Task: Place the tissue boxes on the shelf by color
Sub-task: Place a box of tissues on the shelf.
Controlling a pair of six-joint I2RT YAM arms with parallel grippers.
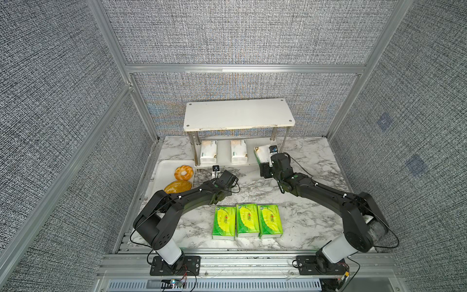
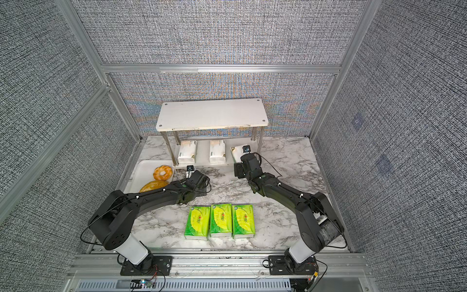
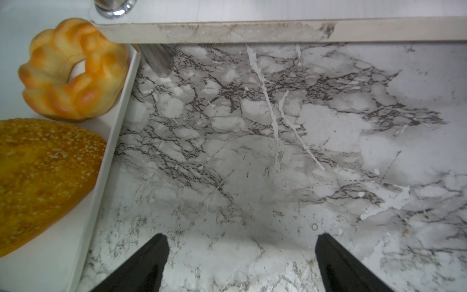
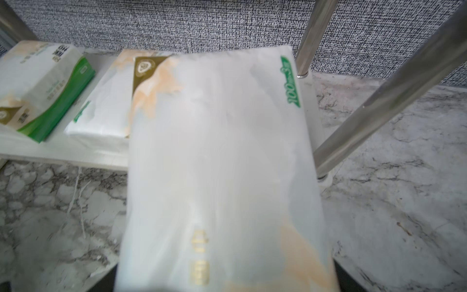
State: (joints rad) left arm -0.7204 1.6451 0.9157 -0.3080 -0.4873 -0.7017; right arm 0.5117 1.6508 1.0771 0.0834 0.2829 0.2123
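Right wrist view: right gripper (image 4: 227, 276) clamps 1 white-cream soft tissue pack with peach patches (image 4: 219, 151), tilted, at the right end of the lower board of the white 2-tier metal-legged shelf (image 1: 238, 113). 2 matching packs (image 1: 208, 151) lie on that board, at its left end and middle. 3 bright green tissue packs (image 1: 246, 221) sit side by side near the front edge of the marble desk (image 1: 303, 222). Over the desk the left gripper (image 3: 242, 237) gapes, empty.
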